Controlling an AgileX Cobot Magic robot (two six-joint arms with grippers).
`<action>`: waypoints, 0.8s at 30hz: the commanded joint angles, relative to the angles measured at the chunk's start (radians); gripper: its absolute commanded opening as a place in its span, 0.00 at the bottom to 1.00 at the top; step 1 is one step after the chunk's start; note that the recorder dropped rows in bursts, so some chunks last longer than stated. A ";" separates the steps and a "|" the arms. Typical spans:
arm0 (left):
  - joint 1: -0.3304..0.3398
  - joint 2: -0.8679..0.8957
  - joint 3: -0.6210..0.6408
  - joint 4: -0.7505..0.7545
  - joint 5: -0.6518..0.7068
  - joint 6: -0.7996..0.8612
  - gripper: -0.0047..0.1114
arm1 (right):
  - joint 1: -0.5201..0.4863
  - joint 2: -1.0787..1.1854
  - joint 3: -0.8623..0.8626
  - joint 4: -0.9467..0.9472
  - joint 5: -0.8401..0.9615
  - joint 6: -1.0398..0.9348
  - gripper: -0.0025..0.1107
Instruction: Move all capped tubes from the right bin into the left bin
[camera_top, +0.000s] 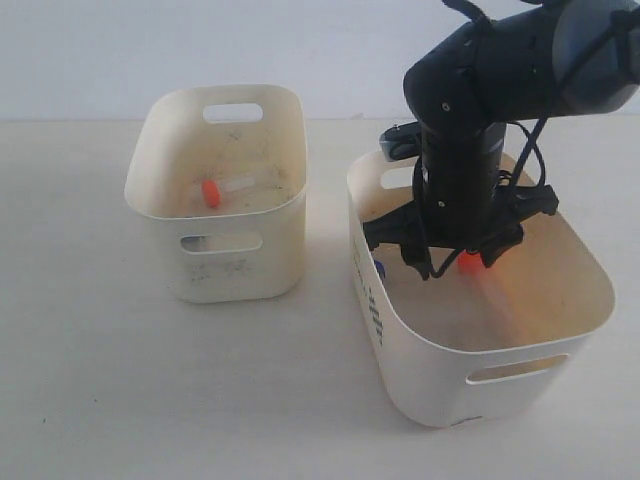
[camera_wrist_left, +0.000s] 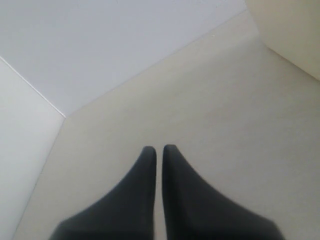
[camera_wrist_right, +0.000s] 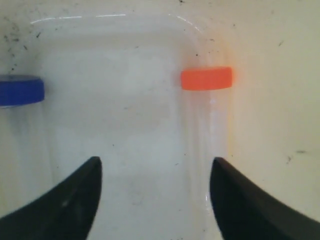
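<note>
We've got the right gripper (camera_wrist_right: 156, 162) down inside the right bin (camera_top: 440, 370), jaws wide, hanging over an orange-cap tube (camera_wrist_right: 206, 79) close to the wall. A blue-cap tube (camera_wrist_right: 20, 91) sits in there too, off to one side. Another orange tube (camera_top: 222, 188) lies in the left bin (camera_top: 215, 270). Left gripper (camera_wrist_left: 159, 150) is pinched together on nothing, over the table (camera_wrist_left: 225, 100).

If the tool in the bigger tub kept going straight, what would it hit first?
Likely the orange-capped tube, lying in line with one finger of the right tool; otherwise the right bin floor. Depth is unclear.
</note>
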 joint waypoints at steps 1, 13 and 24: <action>-0.001 0.004 -0.004 -0.003 -0.005 -0.001 0.08 | 0.000 0.001 0.002 -0.015 -0.008 0.002 0.74; -0.001 0.004 -0.004 -0.003 -0.005 -0.001 0.08 | 0.000 0.002 0.002 -0.013 0.011 0.000 0.74; -0.001 0.004 -0.004 -0.003 -0.005 -0.001 0.08 | 0.000 0.002 0.002 -0.011 0.011 0.004 0.74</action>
